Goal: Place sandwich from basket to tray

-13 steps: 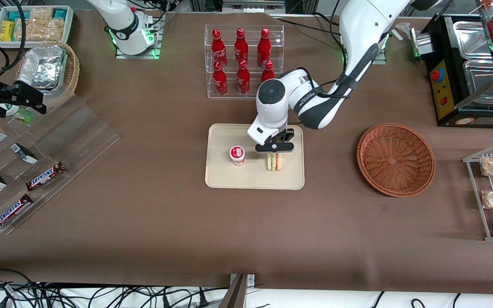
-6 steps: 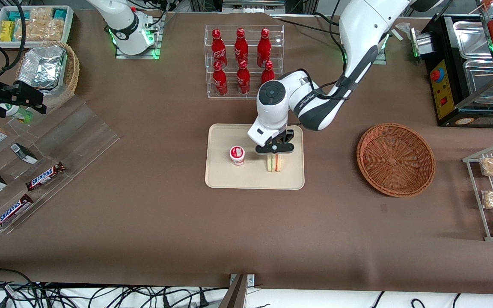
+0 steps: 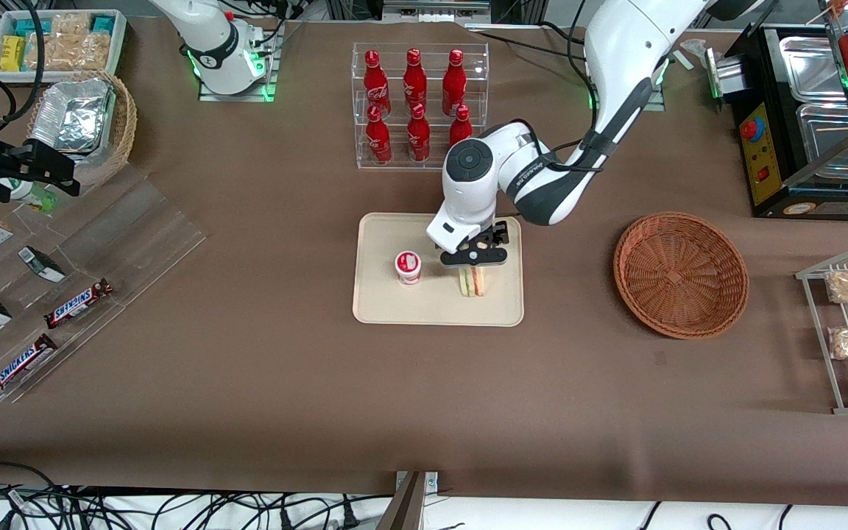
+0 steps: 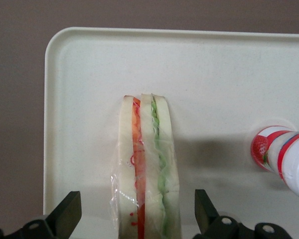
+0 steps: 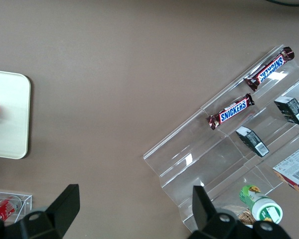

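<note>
The sandwich (image 3: 473,282) stands on its edge on the cream tray (image 3: 380,302), wrapped in clear film, with white bread and green and red layers. In the left wrist view the sandwich (image 4: 147,169) rests on the tray (image 4: 89,74) between the two black fingers, with a gap on each side. My left gripper (image 3: 472,263) (image 4: 138,219) is open just above the sandwich and holds nothing. The reddish-brown basket (image 3: 680,274) lies empty toward the working arm's end of the table.
A small white-and-red cup (image 3: 408,266) (image 4: 284,157) stands on the tray beside the sandwich. A clear rack of red bottles (image 3: 417,103) stands farther from the front camera than the tray. A clear stepped shelf with Snickers bars (image 3: 78,303) lies toward the parked arm's end.
The fingers have opened off the sandwich and the gripper has risen slightly. The sandwich stays standing on the tray.
</note>
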Available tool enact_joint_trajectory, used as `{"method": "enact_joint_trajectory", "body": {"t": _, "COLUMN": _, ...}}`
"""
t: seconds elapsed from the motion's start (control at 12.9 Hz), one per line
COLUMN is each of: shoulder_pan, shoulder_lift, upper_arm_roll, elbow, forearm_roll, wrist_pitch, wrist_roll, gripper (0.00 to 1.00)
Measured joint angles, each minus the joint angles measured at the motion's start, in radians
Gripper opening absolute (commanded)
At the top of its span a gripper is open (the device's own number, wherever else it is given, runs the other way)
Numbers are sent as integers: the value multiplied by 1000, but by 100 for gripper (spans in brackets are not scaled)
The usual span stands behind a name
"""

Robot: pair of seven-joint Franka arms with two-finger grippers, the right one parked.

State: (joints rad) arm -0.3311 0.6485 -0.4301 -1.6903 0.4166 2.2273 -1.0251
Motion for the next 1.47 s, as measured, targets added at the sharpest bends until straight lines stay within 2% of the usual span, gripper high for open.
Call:
{"method": "enact_joint_trajectory", "body": {"t": 0.31, "shoulder_pan": 9, "shoulder_lift": -39, "upper_arm_roll": -2, "elbow": 31, "forearm_roll": -16, "wrist_pitch": -46, "wrist_roll": -5, "gripper": 100}}
{"method": "enact_joint_trajectory", "body": {"t": 0.62, "shoulder_pan": 41, "shoulder_lift": -120, "upper_arm_roll": -4, "elbow": 65, "forearm_roll": -93, "wrist_pitch": -132, "wrist_roll": 2, "gripper": 100}}
{"method": "enact_joint_trajectory", "body": {"t": 0.93, "shoulder_pan": 104, "shoulder_lift": -137, "upper_arm_roll": -3, "elbow": 229, "forearm_roll": -186, "wrist_pitch": -344, "wrist_roll": 98, "gripper": 100}}
{"method": "enact_joint_trajectory", "body": {"t": 1.16, "shoulder_pan": 170, "shoulder_lift": -142, "upper_arm_roll": -3, "elbow": 305, "forearm_roll": -193, "wrist_pitch": -422, "wrist_roll": 127, "gripper": 100}}
{"method": "enact_joint_trajectory", "body": {"t": 1.47, "shoulder_pan": 237, "shoulder_lift": -165, "upper_arm_roll": -3, "elbow": 315, "forearm_roll": -193, "wrist_pitch": -462, "wrist_roll": 145, "gripper": 100}}
